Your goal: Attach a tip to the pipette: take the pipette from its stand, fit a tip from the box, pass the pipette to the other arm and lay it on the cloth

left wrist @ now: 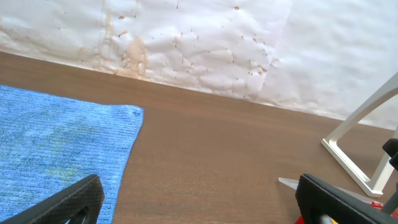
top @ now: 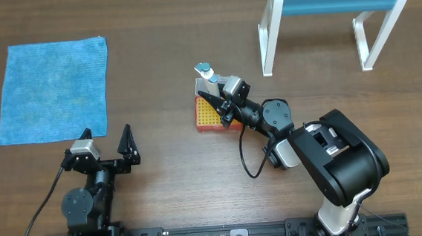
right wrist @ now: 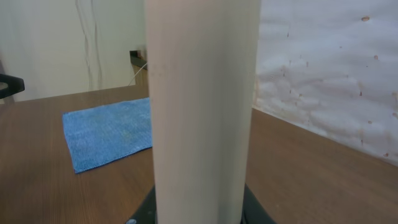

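My right gripper [top: 222, 102] is shut on the white pipette [top: 208, 78], which stands upright with its blue cap on top over the orange tip box [top: 208, 118] at the table's middle. In the right wrist view the pipette's white barrel [right wrist: 202, 106] rises between my dark fingers [right wrist: 256, 213]; its lower end is hidden. The blue cloth [top: 54, 90] lies flat at the far left. My left gripper [top: 107, 141] stands open near the front, just below the cloth's right corner, with nothing between its fingers [left wrist: 68, 202]. The cloth [left wrist: 56, 149] lies ahead of it.
The white stand with a blue top bar [top: 337, 9] stands at the back right; one white leg [left wrist: 360, 146] shows in the left wrist view. A black cable [top: 245, 160] loops beside the right arm. Bare wood lies between cloth and tip box.
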You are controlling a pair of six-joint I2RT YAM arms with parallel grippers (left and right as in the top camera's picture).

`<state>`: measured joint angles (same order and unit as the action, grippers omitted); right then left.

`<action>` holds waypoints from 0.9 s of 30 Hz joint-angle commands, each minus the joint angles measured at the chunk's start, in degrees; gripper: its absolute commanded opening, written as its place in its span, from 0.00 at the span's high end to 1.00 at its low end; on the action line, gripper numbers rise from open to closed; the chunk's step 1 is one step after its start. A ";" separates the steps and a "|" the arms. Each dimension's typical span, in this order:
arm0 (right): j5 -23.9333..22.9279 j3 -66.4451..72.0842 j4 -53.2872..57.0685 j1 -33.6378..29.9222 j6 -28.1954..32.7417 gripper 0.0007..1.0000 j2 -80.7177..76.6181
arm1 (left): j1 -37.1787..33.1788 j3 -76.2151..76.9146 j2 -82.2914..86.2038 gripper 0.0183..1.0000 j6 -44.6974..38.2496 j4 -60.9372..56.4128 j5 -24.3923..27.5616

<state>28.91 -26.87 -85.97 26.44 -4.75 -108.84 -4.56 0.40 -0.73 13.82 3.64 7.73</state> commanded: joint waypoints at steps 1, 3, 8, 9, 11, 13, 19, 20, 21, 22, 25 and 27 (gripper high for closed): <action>0.74 2.86 3.13 -0.11 1.03 0.92 -2.43 | 0.13 -0.09 0.48 0.00 0.33 0.44 -0.39; 0.74 2.80 2.12 -0.15 1.05 0.92 -2.40 | 0.13 -0.09 0.48 0.00 0.33 0.44 -0.42; 0.79 0.26 2.12 -0.15 0.98 0.92 -0.46 | 0.13 -0.09 0.48 0.00 0.33 0.44 -0.39; 0.79 -0.46 2.14 -0.15 0.98 0.92 0.39 | 0.13 -0.09 0.48 0.00 0.33 0.44 -0.42; 0.79 -1.31 2.19 -0.15 0.98 0.92 2.16 | 0.13 -0.09 0.48 0.00 0.33 0.44 -0.39; 0.79 -1.75 2.27 -0.15 0.98 0.92 4.24 | 0.13 -0.09 0.48 0.00 0.33 0.44 -0.42; 0.79 -4.00 5.88 -0.15 0.98 0.92 13.16 | 0.13 -0.09 0.48 0.00 0.33 0.44 -0.39; 0.96 -4.59 7.48 -0.15 0.98 0.92 15.06 | 0.13 -0.09 0.48 0.00 0.33 0.44 -0.39; 1.68 -5.22 9.07 -0.17 1.01 0.92 16.61 | 0.13 -0.09 0.48 0.00 0.33 0.44 -0.39; 2.64 -6.01 10.86 -0.17 0.98 0.92 18.14 | 0.13 -0.09 0.48 0.00 0.33 0.44 -0.42; 9.25 -10.56 22.38 -0.17 1.01 0.92 24.41 | 0.13 -0.09 0.48 0.00 0.33 0.44 -0.39; 13.27 -15.06 35.69 -0.17 0.98 0.92 28.89 | 0.13 -0.09 0.48 0.00 0.33 0.44 -0.39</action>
<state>33.87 -34.68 -62.54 26.37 -3.99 -87.15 -4.56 0.40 -0.73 13.82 3.64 7.73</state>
